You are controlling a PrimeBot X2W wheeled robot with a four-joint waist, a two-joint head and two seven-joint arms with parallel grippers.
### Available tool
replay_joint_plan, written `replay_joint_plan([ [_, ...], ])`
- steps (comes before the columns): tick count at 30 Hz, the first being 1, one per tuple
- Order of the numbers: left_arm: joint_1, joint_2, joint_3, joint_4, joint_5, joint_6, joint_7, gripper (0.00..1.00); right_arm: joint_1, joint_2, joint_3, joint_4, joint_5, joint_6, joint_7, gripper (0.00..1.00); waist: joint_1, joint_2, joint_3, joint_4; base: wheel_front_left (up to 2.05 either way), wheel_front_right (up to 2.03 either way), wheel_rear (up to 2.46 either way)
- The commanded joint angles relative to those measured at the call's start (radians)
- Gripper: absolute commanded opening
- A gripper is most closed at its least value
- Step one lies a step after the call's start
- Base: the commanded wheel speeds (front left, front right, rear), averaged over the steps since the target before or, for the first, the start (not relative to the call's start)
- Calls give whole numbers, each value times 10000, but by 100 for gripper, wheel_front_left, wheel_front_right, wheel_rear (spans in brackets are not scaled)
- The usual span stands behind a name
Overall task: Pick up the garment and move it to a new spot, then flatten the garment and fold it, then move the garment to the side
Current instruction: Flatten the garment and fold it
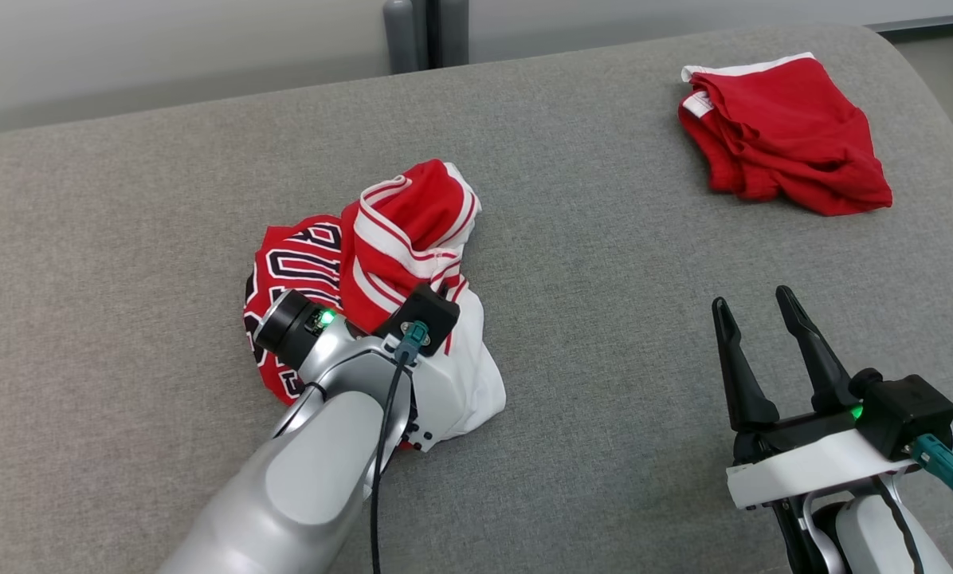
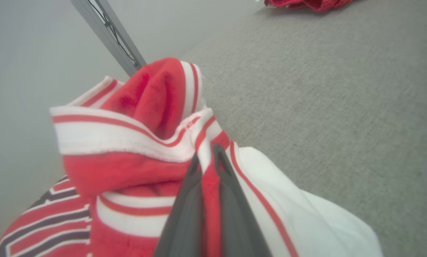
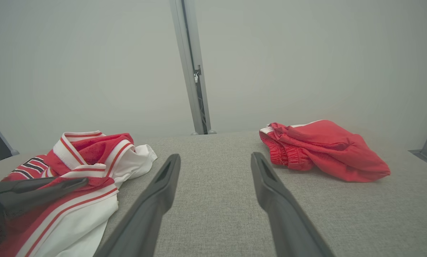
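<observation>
1. My left gripper point(image 2: 206, 155) was clamped on the garment point(image 1: 381, 255), with a red-and-white trimmed fold pinched tight between both fingers.
2. The garment, a crumpled red and white jersey with dark lettering, was heaped on the surface left of the middle of the head view. It lay at about 10 o'clock from my right gripper point(image 1: 753, 297), and my left wrist covered its near edge.
3. My right jaws stood wide with nothing in them, over bare fabric and well apart from the heap.
4. A pair of red shorts point(image 1: 787, 143) with a white waistband lay bunched at about 2 o'clock from the jersey and 12 o'clock from my right gripper, well apart from both. Bare fabric ran between the two garments.
5. The surface point(image 1: 604, 263) was a grey woven cushion, and its far right corner curved away at 1 o'clock.
6. Past its far edge at 12 o'clock was a plain pale wall point(image 3: 92, 71), with a grey metal upright point(image 3: 194, 71) standing against it.
</observation>
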Motion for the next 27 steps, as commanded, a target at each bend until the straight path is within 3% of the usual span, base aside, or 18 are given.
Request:
replay_joint_plan([
  [1, -159, 45, 22, -30, -90, 0, -77, 0, -76, -82, -10, -43, 32, -2, -6, 100, 0, 0, -37, 36, 0, 0, 0],
  [11, -977, 41, 803, -2378, -3268, -1000, -1294, 0, 160, -68, 167, 181, 82, -2, -6, 100, 0, 0, -663, 86, 0, 0, 0],
  [17, -2417, 38, 1147, -3569, -5087, -1226, -1385, 0, 221, -29, 315, 280, 103, -2, -6, 100, 0, 0, -1021, -108, 0, 0, 0],
  [21, -3569, 40, 1253, -4197, -6572, -1135, -1583, 0, 255, -33, 365, 331, 121, -2, -6, 100, 0, 0, -1138, -235, 0, 0, 0],
  [27, -5369, 49, 869, -4353, -7451, -1536, -2168, 0, 260, -106, 457, 456, 44, -2, -6, 100, 0, 0, -999, -174, 0, 0, 0],
])
